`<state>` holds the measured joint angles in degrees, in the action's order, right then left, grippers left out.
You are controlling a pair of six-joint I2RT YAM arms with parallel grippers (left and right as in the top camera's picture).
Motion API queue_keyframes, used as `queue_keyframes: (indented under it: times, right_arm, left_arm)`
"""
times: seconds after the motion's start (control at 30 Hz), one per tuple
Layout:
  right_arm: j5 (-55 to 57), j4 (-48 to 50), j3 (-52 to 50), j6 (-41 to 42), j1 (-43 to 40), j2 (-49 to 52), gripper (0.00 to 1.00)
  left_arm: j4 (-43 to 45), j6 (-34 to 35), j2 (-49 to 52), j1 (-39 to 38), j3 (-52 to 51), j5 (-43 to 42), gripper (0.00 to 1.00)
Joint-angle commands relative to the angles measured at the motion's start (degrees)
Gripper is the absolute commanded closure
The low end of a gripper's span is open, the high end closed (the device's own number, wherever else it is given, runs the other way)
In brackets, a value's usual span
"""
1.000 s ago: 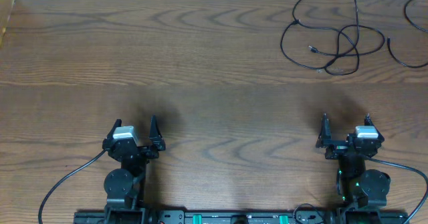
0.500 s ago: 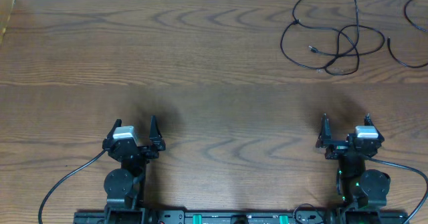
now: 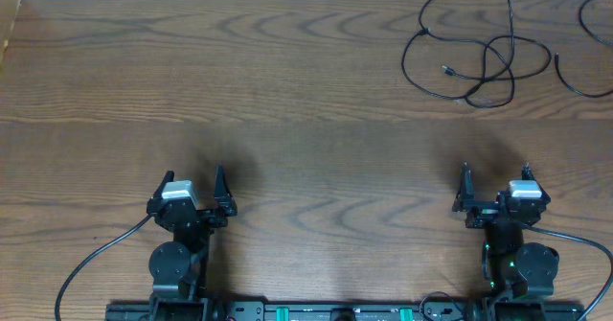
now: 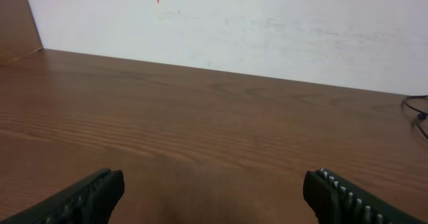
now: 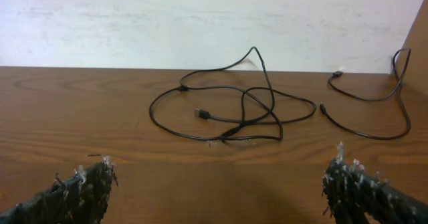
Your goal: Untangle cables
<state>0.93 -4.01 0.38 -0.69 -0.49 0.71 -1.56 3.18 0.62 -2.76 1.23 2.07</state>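
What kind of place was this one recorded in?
Probably a robotics lab bench: a wood-grain table against a plain white wall, the left gripper and right gripper at its near edge, and loose black cables laid out.

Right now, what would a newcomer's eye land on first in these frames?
First, the tangle of black cables, looped over itself at the far right of the wooden table. A separate black cable curves beside it at the right edge. The left gripper and right gripper sit open at the near edge, well short of any cable and holding nothing.
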Motion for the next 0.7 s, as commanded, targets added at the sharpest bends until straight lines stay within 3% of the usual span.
queue_keyframes:
  times: [0.0, 0.67]
  right_arm:
    - [0.42, -0.24, -0.07, -0.66, 0.92, -0.44, 0.01]
    - [0.42, -0.24, -0.07, -0.66, 0.92, -0.44, 0.01]
  left_arm:
    - [-2.45, 0.48, -0.28, 0.17, -1.01, 1.42, 0.09]
    - [-2.45, 0.48, -0.28, 0.17, -1.01, 1.42, 0.09]
